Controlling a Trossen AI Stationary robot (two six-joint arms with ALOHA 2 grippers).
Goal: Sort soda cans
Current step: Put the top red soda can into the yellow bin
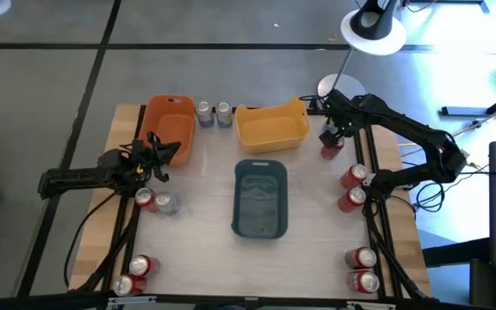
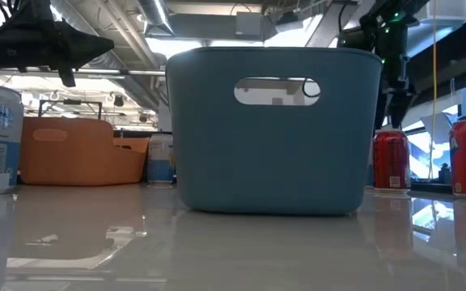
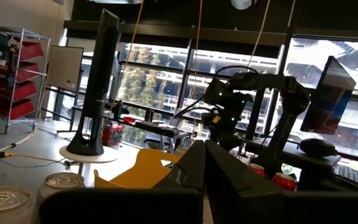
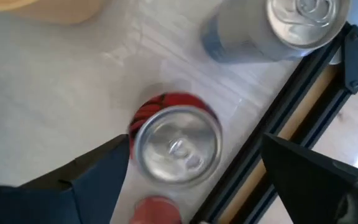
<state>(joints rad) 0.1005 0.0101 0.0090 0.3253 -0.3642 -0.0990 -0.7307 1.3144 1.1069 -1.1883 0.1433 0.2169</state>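
The soda cans (image 1: 356, 198) are standing in small groups around the edges of the tabletop (image 1: 201, 258) in the high view. Largest of what is sitting on it is the dark blue-grey bin (image 1: 260, 197), lying at the centre of the frame and filling the middle of the low view. Above it, the yellow bin (image 1: 271, 126) is sitting at upper centre and the orange bin (image 1: 169, 127) at upper left, with two silver-grey cans (image 1: 213, 114) standing between them.

The right arm is reaching in from the right edge, and its right pincer (image 1: 331, 136) is hovering with its fingers spread wide directly over a red can (image 1: 329, 151) just right of the yellow bin; in the right wrist view that can is showing between the two dark fingers (image 4: 86, 180), untouched. The left arm is lying across the left side, its left pincer (image 1: 164, 160) closed on nothing beside the orange bin.

A red can and a silver-grey can (image 1: 156, 201) are standing together just below the left pincer. Two red cans (image 1: 132, 275) are sitting at lower left, two more cans (image 1: 362, 269) at lower right, and two red ones along the right edge.
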